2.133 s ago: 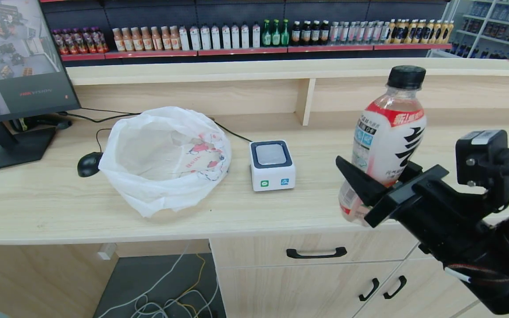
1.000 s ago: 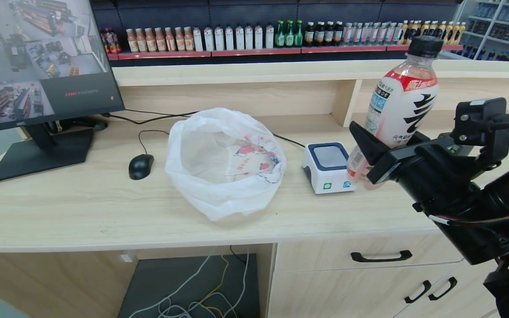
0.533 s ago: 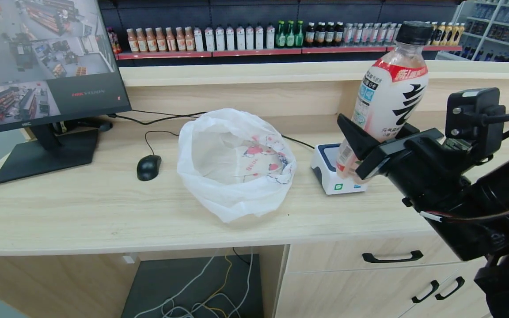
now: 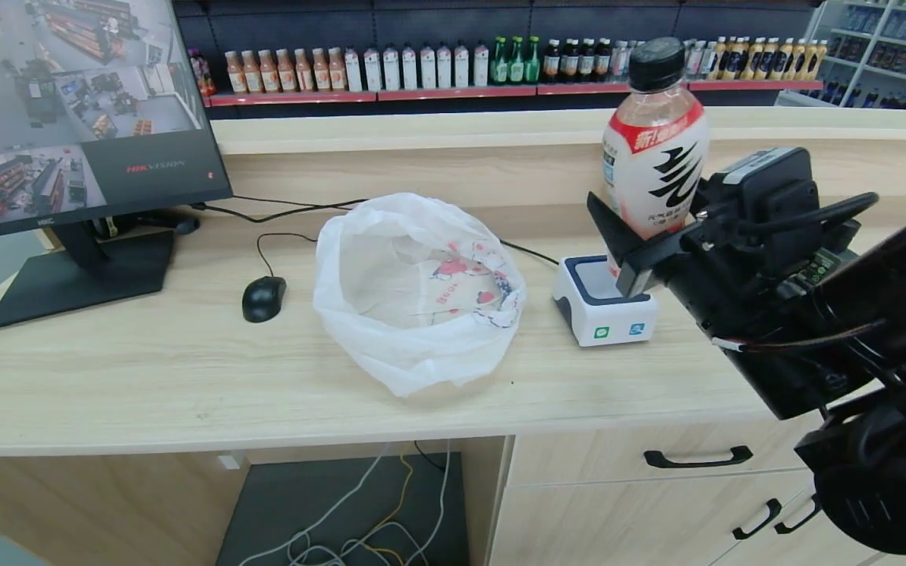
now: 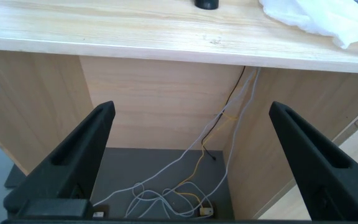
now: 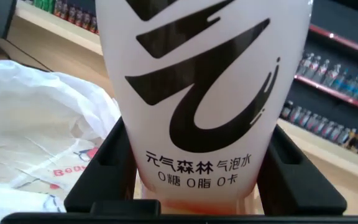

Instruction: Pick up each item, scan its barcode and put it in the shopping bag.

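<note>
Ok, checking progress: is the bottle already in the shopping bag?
No, the bottle stands upright in the right gripper above the scanner, beside the bag.

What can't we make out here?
Barcode on the bottle: head view, right end effector covers the lower label.
Gap from bottle base to scanner: head view, end effector in front.
Bottom of the shopping bag: head view, its own folds hide it.

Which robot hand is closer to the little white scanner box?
Right. The right gripper holds the bottle just above the scanner. The left gripper is open at about counter height, facing the cables, far from it.
</note>
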Robot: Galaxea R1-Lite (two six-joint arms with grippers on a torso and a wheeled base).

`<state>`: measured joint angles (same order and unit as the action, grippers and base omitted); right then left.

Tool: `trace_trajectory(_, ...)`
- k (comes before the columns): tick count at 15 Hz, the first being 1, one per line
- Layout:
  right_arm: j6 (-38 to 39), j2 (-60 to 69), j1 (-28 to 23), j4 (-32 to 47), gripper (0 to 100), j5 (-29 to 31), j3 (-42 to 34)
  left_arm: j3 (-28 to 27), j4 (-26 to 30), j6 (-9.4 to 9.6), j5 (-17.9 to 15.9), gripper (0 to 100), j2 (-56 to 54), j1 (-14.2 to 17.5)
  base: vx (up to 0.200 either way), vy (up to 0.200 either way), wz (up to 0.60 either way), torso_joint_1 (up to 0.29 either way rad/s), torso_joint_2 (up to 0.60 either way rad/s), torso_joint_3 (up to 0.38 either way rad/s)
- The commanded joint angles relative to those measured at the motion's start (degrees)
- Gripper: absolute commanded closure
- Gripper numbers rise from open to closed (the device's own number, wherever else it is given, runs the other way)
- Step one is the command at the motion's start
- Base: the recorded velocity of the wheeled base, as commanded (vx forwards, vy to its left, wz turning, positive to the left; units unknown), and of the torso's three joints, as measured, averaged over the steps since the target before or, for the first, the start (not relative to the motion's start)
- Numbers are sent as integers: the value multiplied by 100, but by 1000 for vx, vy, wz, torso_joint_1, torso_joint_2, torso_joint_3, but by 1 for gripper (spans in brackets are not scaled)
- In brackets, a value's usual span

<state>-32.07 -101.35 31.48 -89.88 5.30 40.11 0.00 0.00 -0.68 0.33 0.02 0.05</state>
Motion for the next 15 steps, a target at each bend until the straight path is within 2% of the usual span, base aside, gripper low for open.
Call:
trace_trajectory(1,-326,-166,-247,-12,100,-240,261,0,0,-2,2,0,-2,4,0,0,0,0,0,0)
trace_trajectory(5,-809,-174,-695,-12,100,-891,173,0,0,-2,2,0,-2,4,0,0,0,0,0,0)
trace_trajectory(6,-915,-262,-889,-12,100,-1277,208,0,0,-2,2,0,-2,4,0,0,0,0,0,0)
trace_trajectory(9,-1099,-385,-1223,-12,100,-1937,173,0,0,-2,2,0,-2,4,0,0,0,0,0,0)
trace_trajectory(12,-1143,-649,-1267,-12,100,-2209,270,0,0,-2,2,0,-2,4,0,0,0,0,0,0)
trace_trajectory(15,-1099,-992,-1284,-12,100,-2877,516,0,0,-2,2,0,-2,4,0,0,0,0,0,0)
